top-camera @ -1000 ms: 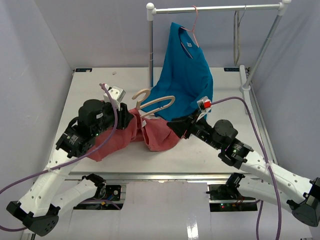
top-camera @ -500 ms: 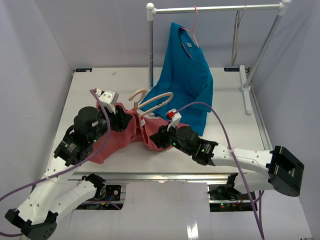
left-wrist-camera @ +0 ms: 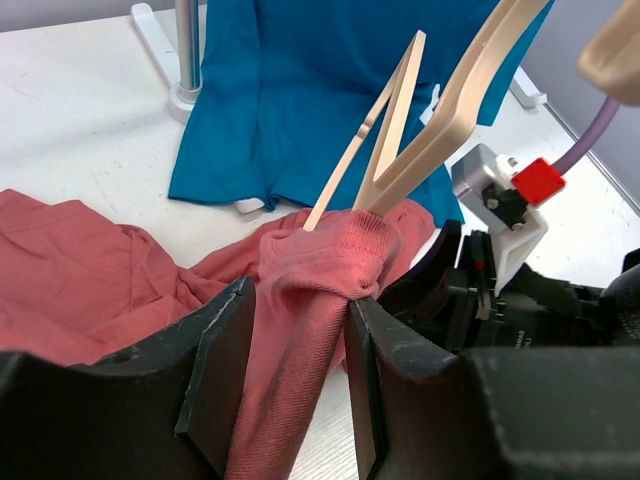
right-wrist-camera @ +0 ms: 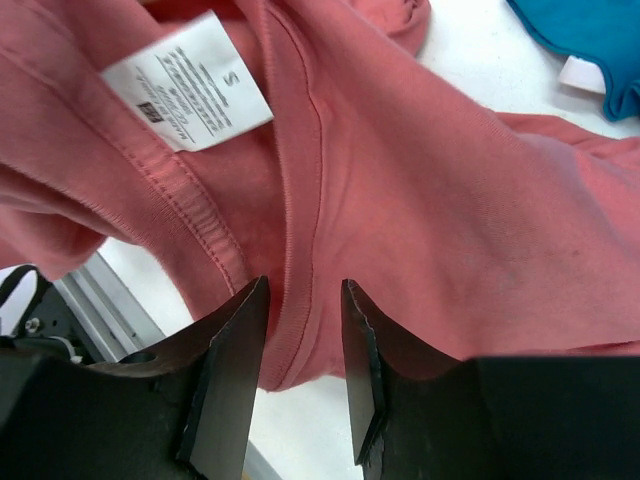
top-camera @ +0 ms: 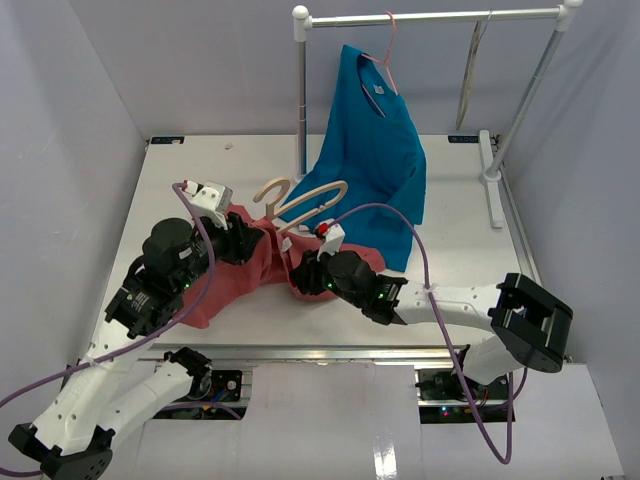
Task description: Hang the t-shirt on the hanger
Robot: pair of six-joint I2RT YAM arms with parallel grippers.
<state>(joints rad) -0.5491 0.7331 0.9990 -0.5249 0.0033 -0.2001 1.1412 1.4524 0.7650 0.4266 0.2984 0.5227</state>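
Hanger (left-wrist-camera: 440, 120) arms meet t-shirt (left-wrist-camera: 320, 265) bunched between left fingers (left-wrist-camera: 225, 370).

t-shirt (top-camera: 235, 285): salmon-red knit, crumpled in a heap on the table, left of centre and toward the near edge.
t-shirt detail: in the right wrist view the ribbed collar lies open, with a white size tag marked "S" facing up.
t-shirt grip: a bunched fold sits clamped in the left pincer (left-wrist-camera: 300, 310); the collar hem runs between the right pincer (right-wrist-camera: 303, 300) fingers.
hanger (top-camera: 305, 205): light beige wood, thick curved arms, matching hook.
hanger pose: tilted, hook toward the far left, one shoulder end buried in the gathered shirt fold.
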